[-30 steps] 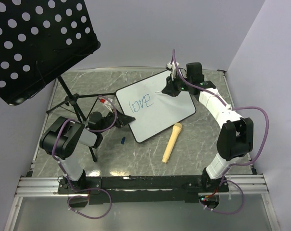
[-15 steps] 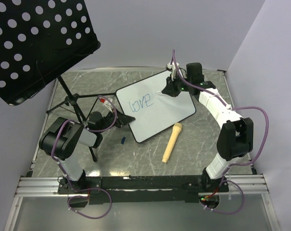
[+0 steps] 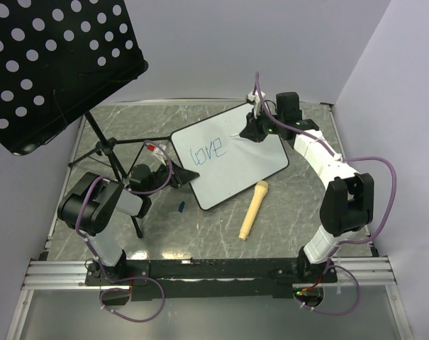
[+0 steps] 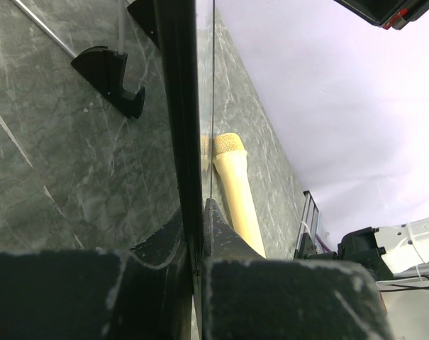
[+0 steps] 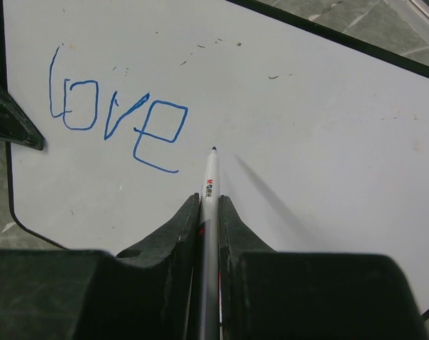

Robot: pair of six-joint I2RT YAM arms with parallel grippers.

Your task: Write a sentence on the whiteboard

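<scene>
The whiteboard (image 3: pixel 235 166) lies tilted on the table, with "love" (image 3: pixel 207 151) in blue on its left part. Only this first word of the sentence (image 5: pixel 115 117) shows. My right gripper (image 3: pixel 244 134) is over the board's far edge, shut on a white marker (image 5: pixel 211 185). The marker's dark tip sits at the board surface just right of the "e"; I cannot tell whether it touches. My left gripper (image 3: pixel 179 178) is shut on the whiteboard's black rim (image 4: pixel 177 106) at the middle of its left side, the jaws (image 4: pixel 195 212) pinching the edge.
A black music stand panel with round holes (image 3: pixel 51 64) overhangs the left, its tripod legs (image 3: pixel 111 152) by the left arm. A yellow microphone-shaped object (image 3: pixel 253 210) lies just in front of the board. A small blue cap (image 3: pixel 180 207) rests near the left gripper.
</scene>
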